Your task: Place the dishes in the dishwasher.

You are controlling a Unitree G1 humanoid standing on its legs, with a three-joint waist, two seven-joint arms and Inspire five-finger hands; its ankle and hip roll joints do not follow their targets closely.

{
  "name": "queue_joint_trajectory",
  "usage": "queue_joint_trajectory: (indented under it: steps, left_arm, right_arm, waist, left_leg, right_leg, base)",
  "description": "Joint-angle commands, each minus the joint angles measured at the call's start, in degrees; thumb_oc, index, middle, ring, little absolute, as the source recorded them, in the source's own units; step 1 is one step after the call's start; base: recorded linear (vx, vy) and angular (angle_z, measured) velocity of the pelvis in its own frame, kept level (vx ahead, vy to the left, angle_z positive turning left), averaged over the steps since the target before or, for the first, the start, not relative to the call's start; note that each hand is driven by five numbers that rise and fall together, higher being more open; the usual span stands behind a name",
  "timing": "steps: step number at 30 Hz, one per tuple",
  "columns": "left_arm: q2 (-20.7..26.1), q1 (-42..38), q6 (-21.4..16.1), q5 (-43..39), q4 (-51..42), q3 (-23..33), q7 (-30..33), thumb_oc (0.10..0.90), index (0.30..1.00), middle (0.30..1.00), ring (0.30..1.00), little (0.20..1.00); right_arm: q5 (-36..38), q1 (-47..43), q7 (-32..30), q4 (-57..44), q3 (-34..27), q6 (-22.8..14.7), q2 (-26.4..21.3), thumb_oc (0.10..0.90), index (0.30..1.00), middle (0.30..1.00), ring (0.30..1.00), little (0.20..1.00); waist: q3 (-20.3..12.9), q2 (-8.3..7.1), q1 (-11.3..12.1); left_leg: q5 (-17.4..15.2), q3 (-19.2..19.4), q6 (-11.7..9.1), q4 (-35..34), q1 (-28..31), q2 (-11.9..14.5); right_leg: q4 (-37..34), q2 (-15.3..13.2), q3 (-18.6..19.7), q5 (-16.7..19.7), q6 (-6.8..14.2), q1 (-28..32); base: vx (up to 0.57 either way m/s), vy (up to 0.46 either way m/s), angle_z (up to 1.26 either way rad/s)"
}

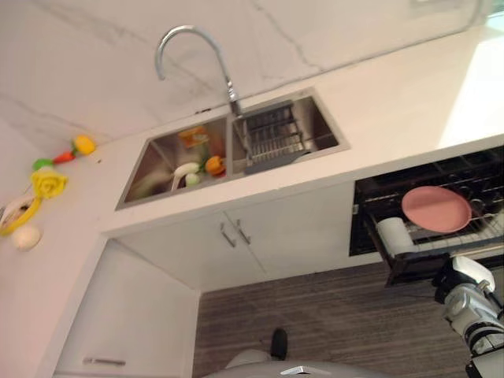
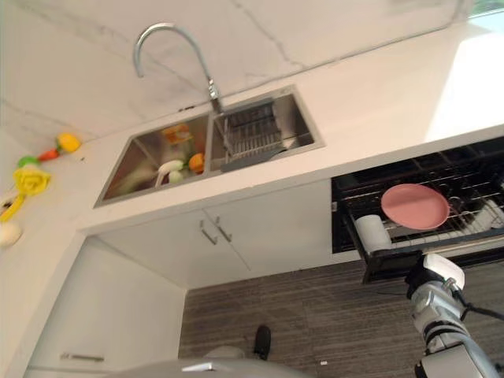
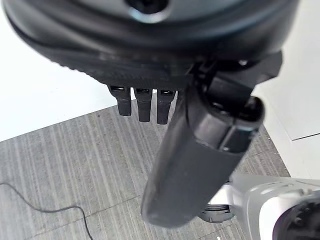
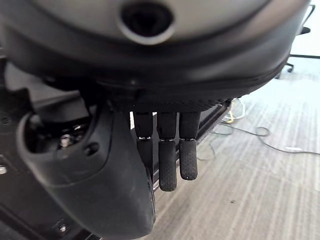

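Standing by the counter, logging state:
Dishwasher: black pulled-out dishwasher rack [image 1: 409, 264] under the white countertop [image 1: 394, 118], to the right of the white double-door cabinet [image 1: 244, 236].
Dishes loaded: round pink plate [image 1: 436, 209] lies tilted on the rack wires; white cylindrical cup [image 1: 394, 235] on its side just beside the plate, at the rack's front left corner.
Dishes in sink: stainless double-basin sink [image 1: 157, 161] with a curved chrome faucet [image 1: 193, 55]; left basin holds a white dish [image 1: 185, 171], an orange round item [image 1: 213, 164] and an orange-yellow piece [image 1: 193, 137] near the back wall. Exact type of these, cannot tell.
Right basin: grey wire drying rack [image 1: 276, 135] sits inside.
Right hand: dark right hand [image 4: 170, 150], fingers straight and hanging relaxed, thumb alongside, holding nothing; over grey striped floor [image 4: 260, 190] at the rack's front edge.
Left hand: dark left hand [image 3: 200, 150], fingers straight, thumb extended, nothing held; above the floor.
Counter left end: yellow toy flower [image 1: 47, 183], yellow-orange toy fruit [image 1: 83, 144], white egg-shaped object [image 1: 26, 236].
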Motion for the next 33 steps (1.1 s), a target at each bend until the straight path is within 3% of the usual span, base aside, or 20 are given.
queue_joint_trajectory:
  steps: [1,6,10,11,12,13,14,17,18,21,25,27,28,30,31,33]
  left_arm:
    - [3.64,-4.87,-0.35,0.28,2.37,-2.01,1.51,0.800,0.900,0.900,0.900,0.900]
    - [5.54,-5.52,-0.67,-1.59,2.25,-1.10,1.92,0.800,0.900,0.900,0.900,0.900]
    - [7.71,-6.53,-1.58,-6.41,-1.85,-1.05,2.24,0.800,0.900,0.900,0.900,0.900]
    - [7.69,-6.59,-1.54,-6.52,-1.90,-0.96,2.19,0.800,0.900,0.900,0.900,0.900]
    - [7.86,-6.84,-1.53,-9.10,-2.24,-0.21,2.11,0.800,0.900,0.900,0.900,0.900]
    - [7.94,-6.82,-1.53,-9.17,-2.24,-0.17,2.09,0.800,0.900,0.900,0.900,0.900]
    - [8.10,-6.94,-1.58,-10.50,-2.58,0.93,2.16,0.800,0.900,0.900,0.900,0.900]
    - [8.60,-6.69,-1.58,-10.88,-3.11,1.72,2.30,0.800,0.900,0.900,0.900,0.900]
    - [9.39,-6.44,-1.90,-11.40,-4.45,4.07,2.87,0.800,0.900,0.900,0.900,0.900]
    - [9.77,-6.25,-2.04,-11.55,-5.01,4.79,2.81,0.800,0.900,0.900,0.900,0.900]
    - [9.37,-7.22,-2.26,-10.16,-4.76,5.55,3.00,0.800,0.900,0.900,0.900,0.900]
    - [7.54,-7.30,-1.58,-11.28,-3.49,6.77,1.29,0.800,0.900,0.900,0.900,0.900]
    - [7.67,-7.20,-1.61,-11.35,-3.42,6.71,1.19,0.800,0.900,0.900,0.900,0.900]
    - [5.30,-7.27,-0.94,-11.35,-0.07,6.29,-3.87,0.800,0.900,0.900,0.900,0.900]
    - [5.42,-7.12,-1.00,-11.36,-0.03,6.22,-3.96,0.800,0.900,0.900,0.900,0.900]
    - [4.80,-7.36,-0.68,-11.23,0.91,6.53,-4.88,0.800,0.900,0.900,0.900,0.900]
  right_arm:
    - [-4.93,-15.10,-4.03,-12.57,5.31,-5.63,-4.48,0.400,0.300,0.300,0.300,0.300]
    - [-7.23,-22.44,-4.19,-13.64,10.81,-5.68,-6.36,0.400,0.300,0.300,0.300,0.300]
    - [-6.66,-31.55,-5.48,-10.53,15.87,-5.45,-8.94,0.400,0.300,0.300,0.300,0.300]
    - [-6.57,-31.93,-5.52,-10.29,16.12,-5.49,-8.85,0.400,0.300,0.300,0.300,0.300]
    - [-5.38,-32.64,-5.55,-9.65,16.50,-5.18,-7.44,0.615,0.622,0.622,0.622,0.622]
    - [-5.35,-32.68,-5.58,-9.61,16.51,-5.17,-7.33,0.756,0.834,0.834,0.834,0.834]
    - [-4.52,-31.34,-5.44,-9.51,15.85,-4.87,-5.35,0.800,0.900,0.900,0.900,0.900]
    - [-4.24,-29.54,-5.28,-9.53,15.18,-4.68,-4.01,0.800,0.900,0.900,0.900,0.900]
    - [-3.54,-24.50,-5.08,-9.54,13.37,-4.57,-1.29,0.800,0.900,0.900,0.900,0.900]
    - [-2.64,-20.35,-4.94,-9.03,11.21,-4.69,0.83,0.800,0.900,0.900,0.900,0.900]
    - [-0.68,-12.50,-4.69,-9.43,7.62,-5.28,5.03,0.800,0.900,0.900,0.900,0.900]
    - [0.25,-4.37,-2.42,-9.46,5.70,-6.06,9.67,0.800,0.900,0.900,0.900,0.900]
    - [0.22,-4.10,-2.41,-9.59,5.65,-6.05,9.73,0.800,0.900,0.900,0.900,0.900]
    - [3.99,4.28,2.29,-1.38,2.76,-6.57,15.93,0.800,0.900,0.900,0.900,0.900]
    - [4.02,4.46,2.30,-1.35,2.75,-6.66,16.00,0.800,0.900,0.900,0.900,0.900]
    - [7.14,8.85,4.67,2.39,-0.18,-6.31,17.63,0.800,0.900,0.900,0.900,0.900]
  waist:
    - [1.33,-3.90,3.84]
    - [4.77,-8.66,6.59]
    - [7.74,-11.29,9.19]
    - [7.77,-11.32,9.14]
    - [8.23,-11.87,9.41]
    - [8.20,-11.98,9.40]
    - [7.95,-12.40,9.70]
    - [7.63,-12.88,9.88]
    - [6.87,-13.26,9.81]
    - [6.22,-13.67,9.54]
    - [5.35,-14.36,7.86]
    - [4.46,-15.01,5.47]
    - [4.42,-15.10,5.45]
    - [2.69,-14.78,1.15]
    - [2.76,-14.96,1.16]
    - [1.87,-14.79,-1.97]
  left_leg:
    - [-2.82,1.48,-1.37,0.92,-1.66,0.64]
    - [-2.18,-0.17,-1.29,0.82,-5.77,1.41]
    - [-1.37,-1.36,-1.57,0.73,-9.18,1.90]
    - [-1.35,-1.31,-1.57,0.73,-9.27,1.91]
    - [-1.40,-1.43,-1.43,0.75,-9.77,1.94]
    - [-1.41,-1.40,-1.42,0.75,-9.80,1.93]
    - [-1.68,-1.17,-1.15,0.75,-9.71,1.77]
    - [-1.98,-1.03,-0.90,0.75,-9.49,1.55]
    - [-2.59,-0.69,-0.27,0.81,-8.77,1.10]
    - [-3.15,-0.18,0.21,0.83,-7.88,0.59]
    - [-4.58,0.82,1.07,0.88,-5.55,-0.05]
    - [-6.22,1.64,2.14,0.92,-2.93,-0.71]
    - [-6.29,1.63,2.21,0.91,-2.80,-0.82]
    - [-8.21,2.15,3.56,0.95,1.36,-2.05]
    - [-8.33,2.17,3.71,0.94,1.63,-2.34]
    - [-9.25,1.40,5.02,0.86,4.88,-3.99]
  right_leg:
    - [2.59,1.24,4.69,-7.97,-1.62,-0.01]
    - [3.05,2.31,5.53,-7.50,-1.77,-4.57]
    - [3.15,3.17,5.71,-7.31,-1.87,-7.62]
    - [3.18,3.16,5.77,-7.31,-1.88,-7.75]
    - [3.31,3.17,5.94,-7.19,-1.81,-8.22]
    - [3.33,3.14,5.98,-7.19,-1.80,-8.28]
    - [3.44,2.94,5.78,-7.12,-1.67,-8.18]
    - [3.59,2.62,5.69,-7.02,-1.53,-8.03]
    - [4.18,1.97,5.48,-6.85,-1.34,-7.55]
    - [5.03,1.18,5.40,-6.87,-1.11,-7.12]
    - [6.88,-0.41,5.68,-7.14,-0.66,-6.13]
    - [9.68,-2.12,5.93,-7.47,-0.18,-5.07]
    - [9.90,-2.31,5.91,-7.56,-0.07,-4.99]
    - [15.68,-4.92,7.43,-7.16,0.84,-4.11]
    - [16.22,-5.40,7.50,-7.33,1.10,-4.02]
    - [23.08,-8.42,10.26,-2.51,2.96,-4.37]
  base:
    - [0.01,-0.005,0.13]
    - [-0.02,-0.031,0.08]
    - [-0.04,-0.041,0.07]
    - [0.00,0.006,0.07]
    - [0.01,0.009,0.04]
    - [0.05,0.029,0.05]
    - [0.04,0.021,0.06]
    - [0.06,0.029,0.01]
    - [0.07,0.030,0.01]
    - [0.07,0.041,0.02]
    - [0.05,0.073,0.01]
    - [0.09,0.140,0.03]
    - [0.10,0.168,-0.04]
    - [0.14,0.238,-0.04]
    - [0.15,0.257,0.06]
    - [0.14,0.240,-0.08]
